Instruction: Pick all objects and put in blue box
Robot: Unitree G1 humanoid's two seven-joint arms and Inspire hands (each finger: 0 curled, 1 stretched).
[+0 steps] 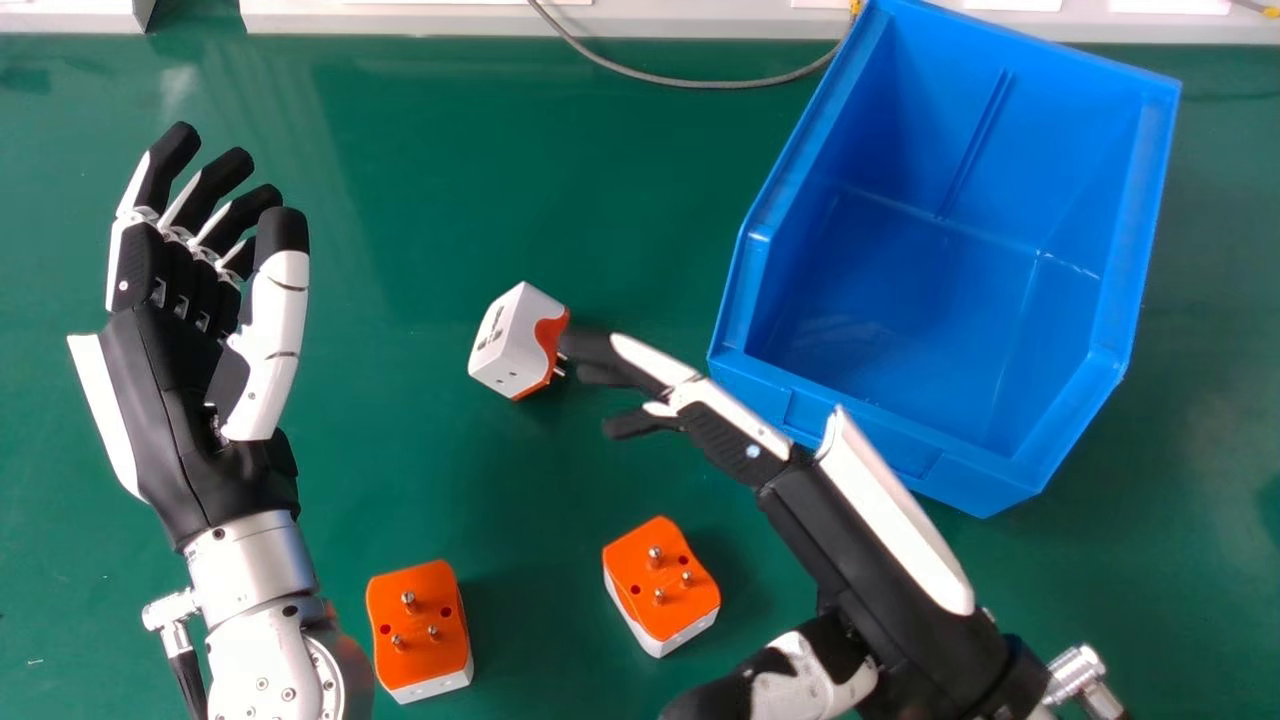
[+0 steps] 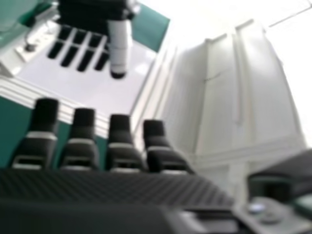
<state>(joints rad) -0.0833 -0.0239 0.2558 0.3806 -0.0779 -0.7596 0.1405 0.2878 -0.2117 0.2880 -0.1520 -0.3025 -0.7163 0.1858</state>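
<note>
Right hand (image 1: 835, 525), lower right to centre of frame: open, fingers extended, nothing gripped. Two plug adapters, one at lower left of centre (image 1: 440, 600) and one at lower centre (image 1: 672, 620), lie pins up. Left hand (image 1: 175, 385), left side: open, idle. White-and-orange adapter (image 1: 515, 345), centre, is on the table, well below the right fingertips; no contact. Its pins point right; long axis indeterminate at this angle. Step judged: approach for pickup. Next move requires lowering the hand, thumb and fingers closing around its body, then transfer to blue box (image 1: 900, 300), upper right.
</note>
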